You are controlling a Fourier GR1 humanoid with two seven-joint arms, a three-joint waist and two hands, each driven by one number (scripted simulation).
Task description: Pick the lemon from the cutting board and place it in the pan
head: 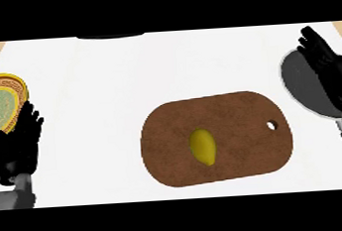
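Desk (92, 92): white top that fills the view and carries everything else.
Cutting board (233, 118): brown, rounded, lying flat right of the desk's middle, with its long side running left to right and slightly tilted.
Pan (300, 80): grey and round, at the right edge of the view, just beyond the board's far right corner. It is partly hidden by the right hand.
Right hand (332, 70): black, over the pan's right part, with fingers pointing to the far side, fairly straight and a little spread. It holds nothing.
Left hand (14, 142): black, resting at the left edge with fingers up and relaxed. It holds nothing.
Plate (1, 100): yellow rim and pale green face, at the left edge just beyond the left hand, whose fingertips overlap its near edge.
Lemon (203, 146): yellow, lying on the cutting board, slightly left of and nearer than the board's middle.
Lemon vs hands: between the two hands and touching neither. It is well apart from both, and nearer than and to the left of the right hand and the pan.
Lemon axis: the long axis runs near to far, with the far tip leaning slightly left.
Board hole (271, 125): small, near the board's right edge, to the right of the lemon.
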